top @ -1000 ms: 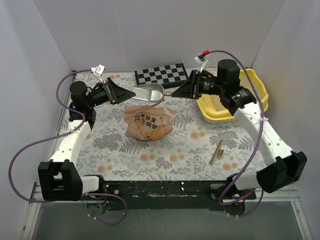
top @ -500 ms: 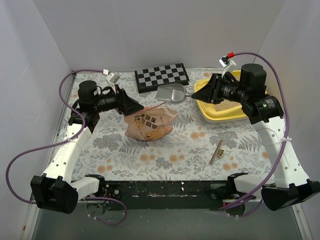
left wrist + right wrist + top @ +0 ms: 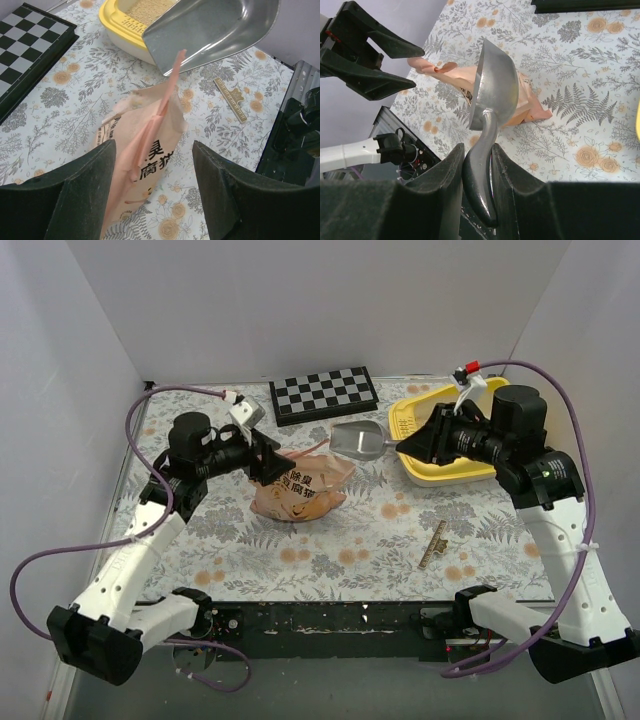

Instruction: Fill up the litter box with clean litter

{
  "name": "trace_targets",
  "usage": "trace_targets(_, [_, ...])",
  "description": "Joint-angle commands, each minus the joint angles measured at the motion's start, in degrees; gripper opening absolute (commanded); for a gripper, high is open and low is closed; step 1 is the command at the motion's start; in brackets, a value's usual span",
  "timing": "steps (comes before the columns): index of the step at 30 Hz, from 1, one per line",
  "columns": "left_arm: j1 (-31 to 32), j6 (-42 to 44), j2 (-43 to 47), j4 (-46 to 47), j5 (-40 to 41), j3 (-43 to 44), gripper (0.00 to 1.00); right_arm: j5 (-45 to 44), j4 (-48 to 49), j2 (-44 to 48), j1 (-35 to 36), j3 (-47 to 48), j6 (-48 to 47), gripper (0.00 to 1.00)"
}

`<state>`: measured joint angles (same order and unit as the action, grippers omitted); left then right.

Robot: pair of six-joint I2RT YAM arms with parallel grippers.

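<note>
Top external view has the litter box (image 3: 415, 420) at the far right of the table (image 3: 380, 530), partly under the right arm, and the left wrist view shows some clean litter (image 3: 147, 6) already lying pale inside it. The right gripper (image 3: 477, 150) is pinched on the handle of the silver scoop (image 3: 495, 90), which hangs above the cloth between the box and the peach bag (image 3: 297, 485), rolled onto its side; I see no granules in it. The left gripper (image 3: 154, 147) has its fingers spread to either side of the bag's upright torn strip and grips nothing, so the bag lies loose. That is the main risk: if the scoop digs in while the bag is unheld, the crinkled mouth may fold shut, or the whole bag may slide or tip and spill across the table. Closing the left fingers too high may catch only the thin strip and tear it. With the scoop tilted like this, any load would run off its edge before reaching the box, and the narrow handle could twist in the pinch.
</note>
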<state>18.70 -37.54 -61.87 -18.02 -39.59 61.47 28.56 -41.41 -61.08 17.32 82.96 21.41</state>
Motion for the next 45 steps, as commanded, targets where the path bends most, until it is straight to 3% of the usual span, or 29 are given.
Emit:
trace_targets(1, [3.53, 3.00, 5.17, -0.88, 6.54, -2.93, 0.62, 0.18, 1.68, 1.49, -0.18, -1.04, -0.84, 0.01])
trace_targets(9, [5.21, 2.91, 9.22, -0.44, 9.80, -10.49, 0.64, -0.26, -2.01, -0.27, -0.18, 0.80, -3.21, 0.01])
trace_targets(22, [6.79, 5.37, 3.24, 6.50, 15.95, -13.31, 0.70, 1.24, -2.80, -2.29, -0.10, 1.50, -4.71, 0.01])
trace_targets(27, [7.75, 4.76, 4.91, 4.23, 15.08, -9.54, 0.69, 1.24, -2.63, -2.64, -0.10, 1.33, -5.06, 0.01])
trace_targets(35, [8.28, 2.65, 5.00, -7.11, 11.56, 5.31, 0.67, 2.29, -2.01, -3.43, -0.10, 1.59, -5.24, 0.01])
trace_targets(45, [8.28, 4.84, 1.14, -5.98, 12.08, 4.89, 0.67, 2.91, -1.66, -3.78, -0.10, 1.33, -5.41, 0.01])
